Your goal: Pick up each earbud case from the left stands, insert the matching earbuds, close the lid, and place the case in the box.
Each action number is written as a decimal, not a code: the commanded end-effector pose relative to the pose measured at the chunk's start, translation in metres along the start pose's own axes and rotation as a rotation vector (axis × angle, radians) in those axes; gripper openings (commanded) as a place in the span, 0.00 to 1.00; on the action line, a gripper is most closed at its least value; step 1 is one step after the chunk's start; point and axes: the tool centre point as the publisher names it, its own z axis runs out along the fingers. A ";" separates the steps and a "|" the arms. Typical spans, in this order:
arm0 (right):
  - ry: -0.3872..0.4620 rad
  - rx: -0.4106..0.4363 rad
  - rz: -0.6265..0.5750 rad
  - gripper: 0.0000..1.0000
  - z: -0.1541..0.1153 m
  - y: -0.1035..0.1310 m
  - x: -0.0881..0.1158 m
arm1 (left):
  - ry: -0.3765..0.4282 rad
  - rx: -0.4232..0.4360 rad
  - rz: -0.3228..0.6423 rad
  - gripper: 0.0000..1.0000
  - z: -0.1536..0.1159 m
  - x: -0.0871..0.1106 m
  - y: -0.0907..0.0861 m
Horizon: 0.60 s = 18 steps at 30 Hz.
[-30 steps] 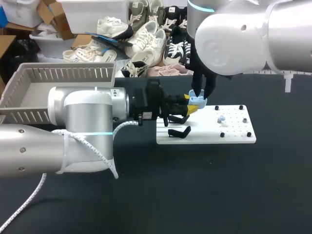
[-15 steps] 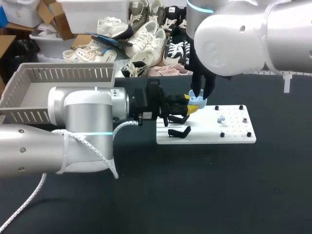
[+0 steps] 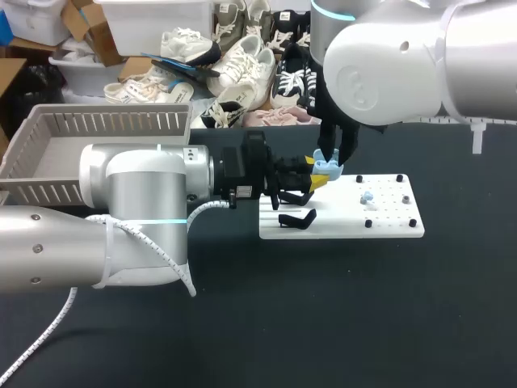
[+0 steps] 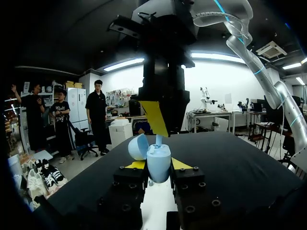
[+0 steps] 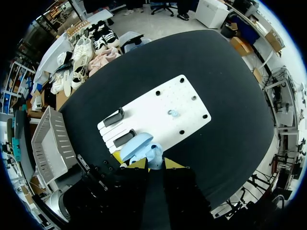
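Note:
My left gripper is shut on a light blue earbud case and holds it above the left end of the white board. In the left wrist view the case sits between the yellow tips of that gripper, with its lid open. My right gripper stands straight above the case, shut on a light blue earbud that reaches into it. The right wrist view looks down past the right gripper onto the open case. Another earbud lies on the board.
Two black stands stand on the left part of the board, one in front of the left gripper. A grey slatted basket is at the back left. Small black pegs stud the board's right half.

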 end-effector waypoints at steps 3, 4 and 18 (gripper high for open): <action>-0.003 -0.002 0.000 0.00 0.000 -0.002 0.001 | -0.002 -0.004 0.001 0.00 -0.001 0.000 -0.001; -0.003 -0.002 0.000 0.00 -0.001 -0.001 0.001 | -0.002 -0.004 0.001 0.00 -0.001 0.000 -0.001; 0.006 -0.007 -0.003 0.00 0.002 0.003 -0.001 | -0.002 -0.004 0.001 0.00 -0.001 0.000 -0.001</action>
